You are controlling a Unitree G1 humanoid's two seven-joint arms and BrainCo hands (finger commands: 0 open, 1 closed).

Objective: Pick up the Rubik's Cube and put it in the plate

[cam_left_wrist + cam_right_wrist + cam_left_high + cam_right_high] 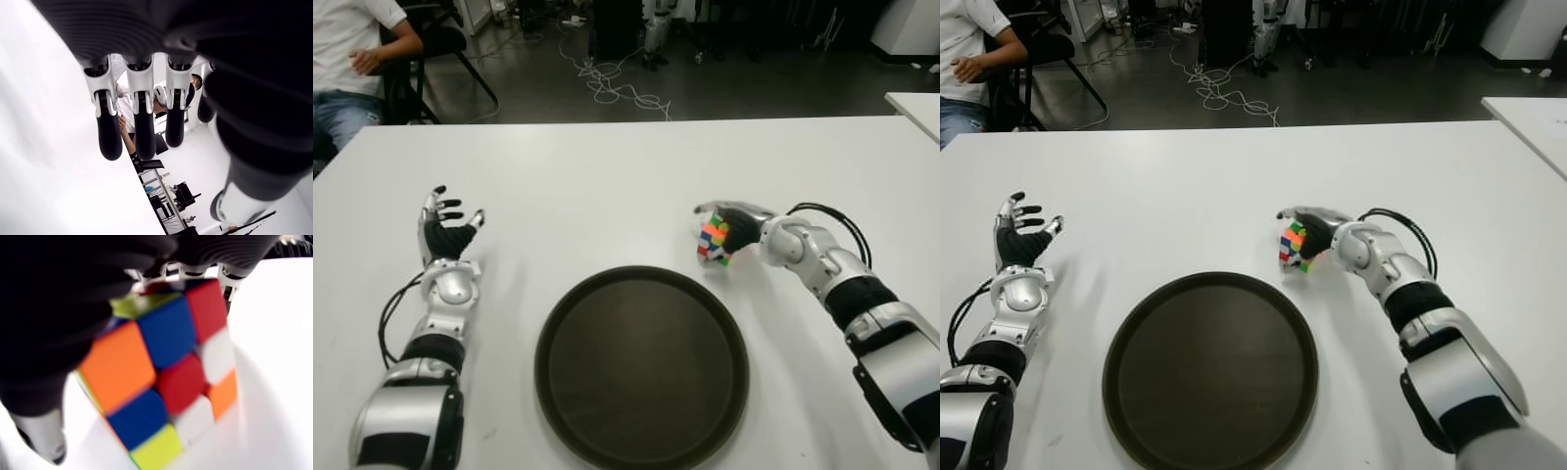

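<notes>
We note a white table (pixel 607 176). A round dark plate (pixel 641 367) lies flat on it, near its front edge.

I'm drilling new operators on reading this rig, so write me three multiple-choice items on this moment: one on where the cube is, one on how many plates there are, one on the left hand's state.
1. Where is the Rubik's Cube?
A. In the middle of the plate
B. In the right hand, beyond the plate's far right rim
C. By the left hand

2. How many plates are on the table?
A. One
B. Two
C. Three

3. What is the left hand doing?
A. Gripping the cube
B. Pressing on the plate
C. Open and holding nothing

Answers:
1 B: the right hand is wrapped on the cube, and the right wrist view shows the cube filling the palm.
2 A: only one dark round plate shows.
3 C: its fingers are spread with nothing between them, well to the left of the plate.
</notes>
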